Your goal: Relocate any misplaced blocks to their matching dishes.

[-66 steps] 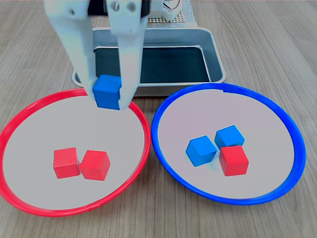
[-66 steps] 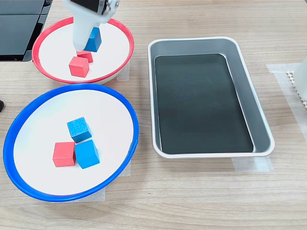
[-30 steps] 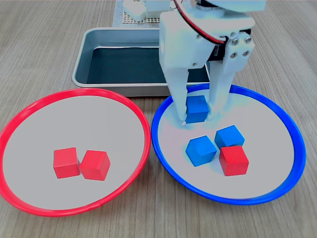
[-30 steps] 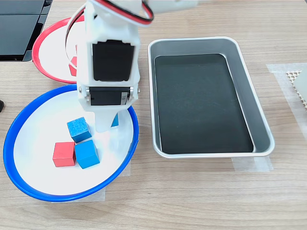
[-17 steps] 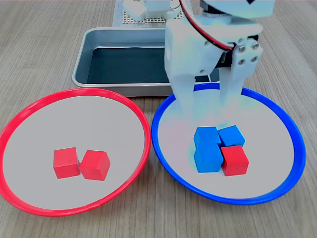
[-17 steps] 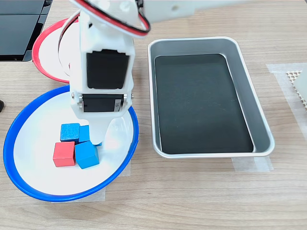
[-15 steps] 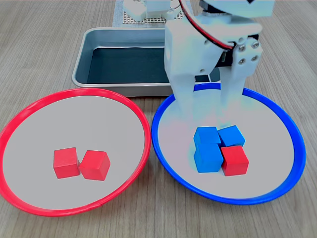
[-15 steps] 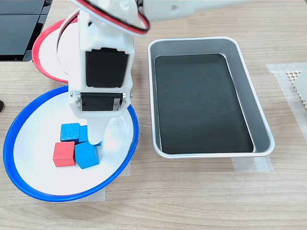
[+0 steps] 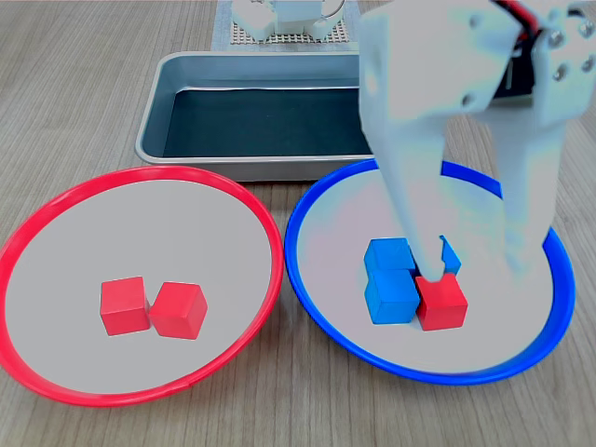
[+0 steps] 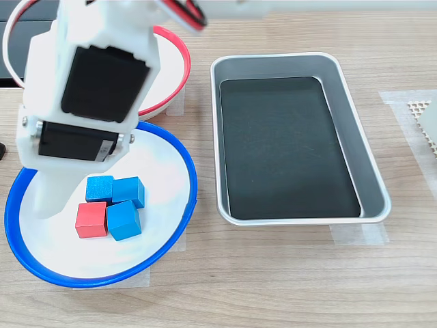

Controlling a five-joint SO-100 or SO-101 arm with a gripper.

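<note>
- The gripper [image 9: 477,265] is seen wide open over the blue-rimmed dish [image 9: 317,307], with nothing between its jaws.
- In the first exterior view, one white finger [image 9: 414,209] comes down beside the red block [image 9: 440,301], with its tip at the block's upper left corner; the other finger [image 9: 527,219] stands apart toward the first exterior view's right, its tip over bare dish.
- Whether the fingertips touch the dish cannot be told.
- Four blocks are clustered in the blue-rimmed dish [image 10: 174,225]: three blue blocks [image 10: 123,220] and one red block [image 10: 91,219], all packed together and touching.
- In the second exterior view, the red block lies at the cluster's left, just beside a blue one, with two more blue ones behind them.
- In the first exterior view, one blue block [image 9: 450,253] is largely hidden behind the finger.
- In the red-rimmed dish [image 9: 140,182], two red blocks [image 9: 151,306] lie side by side, touching.
- In the second exterior view, most of the red-rimmed dish [image 10: 179,68] is hidden by the arm's body [image 10: 89,96].
- A grey metal tray [image 10: 300,60] with a dark bottom lies beyond the dishes on the wooden table [image 10: 287,287].
</note>
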